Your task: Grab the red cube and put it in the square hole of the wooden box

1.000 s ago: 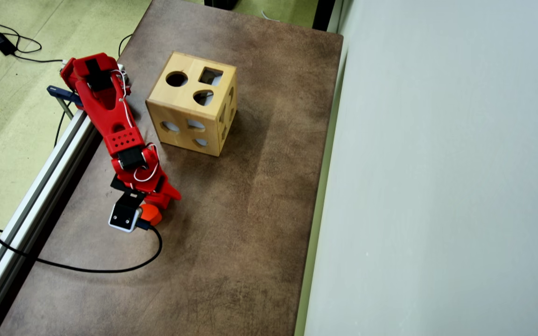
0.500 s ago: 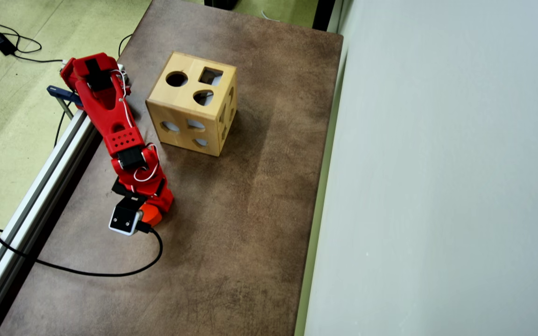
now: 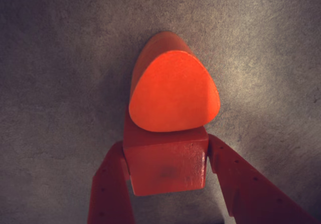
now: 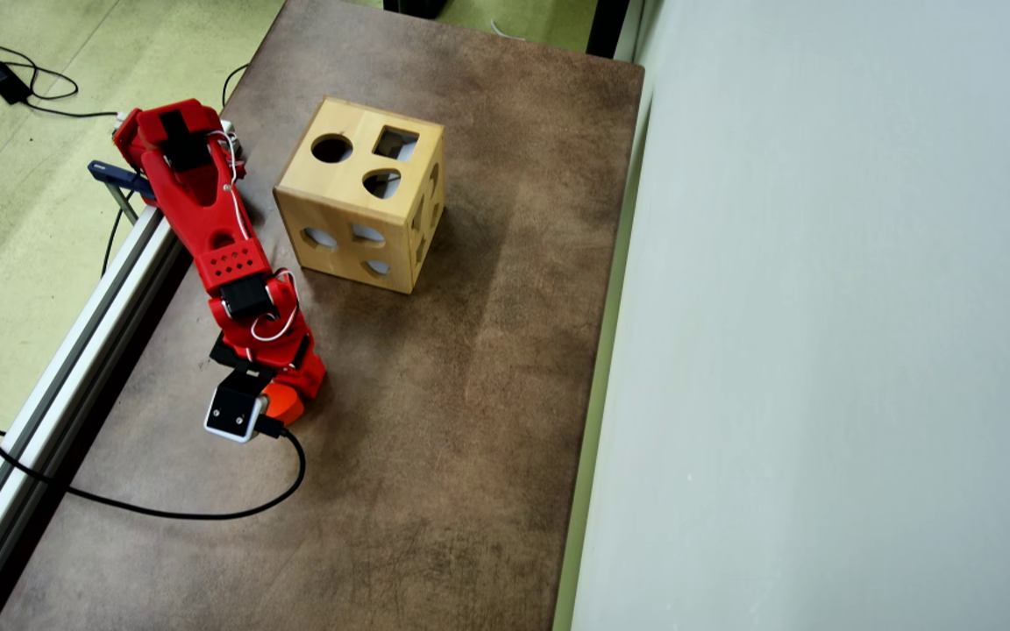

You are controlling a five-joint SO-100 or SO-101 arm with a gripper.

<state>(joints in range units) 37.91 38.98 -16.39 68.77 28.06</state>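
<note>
- In your wrist view, the small bright red wooden cube [image 3: 167, 164] sits between the two red gripper fingers [image 3: 111, 184], which press against its left and right faces; the gripper [image 3: 168, 146] is clamped on it.
- Just beyond the cube, touching its far edge, you see an orange-red rounded block [image 3: 173, 91] with a flat, softly triangular top face, lying on the mottled brown tabletop [image 3: 55, 73].
- You cannot tell from this view whether the cube rests on the table or is lifted off it.
- In your overhead view, the red arm [image 4: 207, 219] reaches from its base at the left table edge down toward the lower left part of the brown surface, and the gripper [image 4: 290, 394] is bent low there; the orange-red block [image 4: 284, 405] shows beside the white wrist camera [image 4: 231, 412].
- The cube itself is hidden under the arm in that view.
- The large pale wooden box [image 4: 363, 194] stands well apart from the gripper, near the arm's base, upright on the table.
- Its top face carries three openings; the dark square hole [image 4: 395, 143] is at the top right of that face.
</note>
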